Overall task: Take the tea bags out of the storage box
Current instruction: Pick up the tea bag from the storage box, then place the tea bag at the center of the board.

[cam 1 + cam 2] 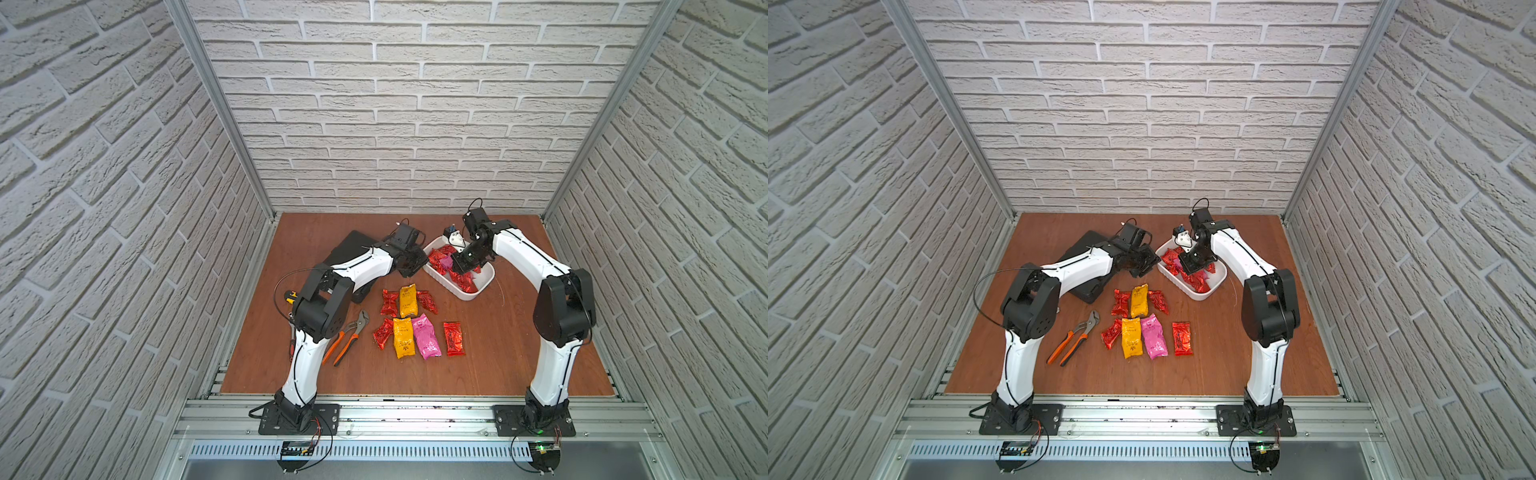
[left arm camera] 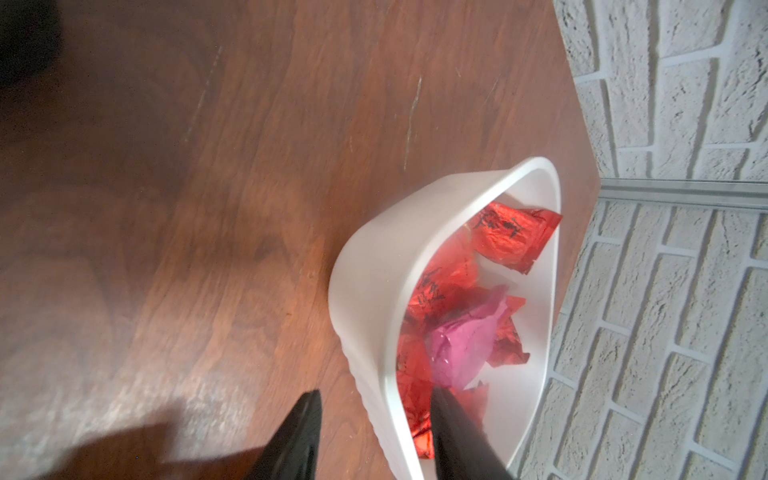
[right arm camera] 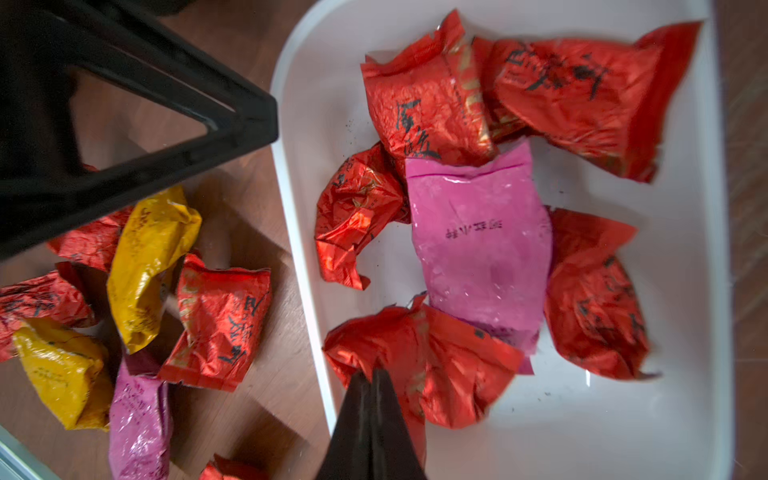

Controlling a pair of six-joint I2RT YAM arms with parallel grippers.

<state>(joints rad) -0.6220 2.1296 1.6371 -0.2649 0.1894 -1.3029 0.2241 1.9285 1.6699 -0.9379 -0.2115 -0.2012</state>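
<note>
The white storage box (image 1: 471,294) (image 1: 1203,294) sits right of centre, with several red tea bags and a pink tea bag (image 3: 478,241) (image 2: 461,345) inside. My right gripper (image 3: 370,372) (image 1: 461,272) reaches into it and is shut on the crinkled edge of a red tea bag (image 3: 440,365) near the box's wall. My left gripper (image 2: 376,390) (image 1: 411,268) is open astride the box's left wall (image 2: 374,270), one finger outside and one inside, with gaps showing. Several tea bags lie on the table in front: yellow (image 1: 407,300), pink (image 1: 426,336), red (image 1: 454,338).
Orange-handled pliers (image 1: 347,336) lie left of the laid-out sachets. A black tool case (image 1: 353,245) sits at the back left, partly under my left arm. A small white and blue part of my right gripper shows over the box's far end. Brick walls enclose the wooden table.
</note>
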